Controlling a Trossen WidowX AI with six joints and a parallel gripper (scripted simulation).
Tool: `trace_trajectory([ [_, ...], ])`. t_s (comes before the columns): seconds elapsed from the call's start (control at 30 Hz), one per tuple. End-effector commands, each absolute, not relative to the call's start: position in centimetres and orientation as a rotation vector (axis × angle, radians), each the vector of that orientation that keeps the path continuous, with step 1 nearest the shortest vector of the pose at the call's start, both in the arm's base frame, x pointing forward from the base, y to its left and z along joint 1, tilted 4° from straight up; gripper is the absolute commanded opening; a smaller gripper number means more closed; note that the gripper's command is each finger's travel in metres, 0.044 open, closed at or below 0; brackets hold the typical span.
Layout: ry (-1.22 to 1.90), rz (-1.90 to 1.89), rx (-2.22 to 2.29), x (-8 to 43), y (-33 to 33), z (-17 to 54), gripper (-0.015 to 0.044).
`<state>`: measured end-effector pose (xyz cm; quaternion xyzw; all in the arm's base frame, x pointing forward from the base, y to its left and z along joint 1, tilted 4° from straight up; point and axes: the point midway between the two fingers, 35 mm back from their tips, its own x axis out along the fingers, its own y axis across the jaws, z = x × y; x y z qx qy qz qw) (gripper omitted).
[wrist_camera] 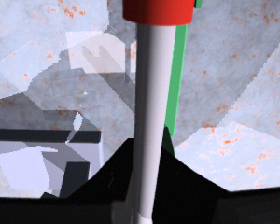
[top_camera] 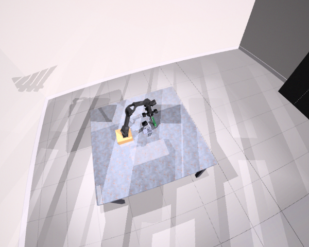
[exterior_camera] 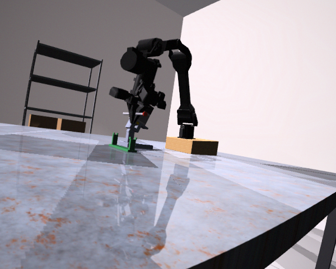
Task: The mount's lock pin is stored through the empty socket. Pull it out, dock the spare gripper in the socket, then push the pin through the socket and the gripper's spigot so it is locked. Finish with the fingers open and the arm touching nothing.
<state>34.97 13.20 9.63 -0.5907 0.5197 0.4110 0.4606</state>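
Note:
My gripper (top_camera: 151,116) (exterior_camera: 133,114) (wrist_camera: 137,146) points down and is shut on the lock pin. The white pin (exterior_camera: 126,113) (wrist_camera: 151,93) lies roughly level across the fingers, above the table. Its red head (exterior_camera: 145,114) (wrist_camera: 157,11) sticks out on one side. The pale mount (top_camera: 147,130) (exterior_camera: 129,135) (wrist_camera: 19,168) stands close beside and below the gripper. A black block (top_camera: 144,123) shows at the mount; I cannot tell whether it is the spare gripper, or whether that is in the socket. The socket's holes are not visible.
A green two-post holder (top_camera: 154,122) (exterior_camera: 123,148) (wrist_camera: 176,79) stands on the table (top_camera: 154,172) (exterior_camera: 75,202) below the pin, next to the mount. The arm's orange-yellow base block (top_camera: 124,138) (exterior_camera: 204,146) is on the mount's other side. A shelf rack (exterior_camera: 65,83) stands in the background.

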Motion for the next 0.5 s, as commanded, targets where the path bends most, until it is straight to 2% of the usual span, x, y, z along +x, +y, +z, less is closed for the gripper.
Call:
trace_trajectory([
  [0.0, 1.289, 1.012, -1.440, 33.6, 13.4, 9.7, 0.0000],
  [0.47, 1.304, 1.002, -1.418, 29.2, 13.9, 10.1, 0.0000],
])
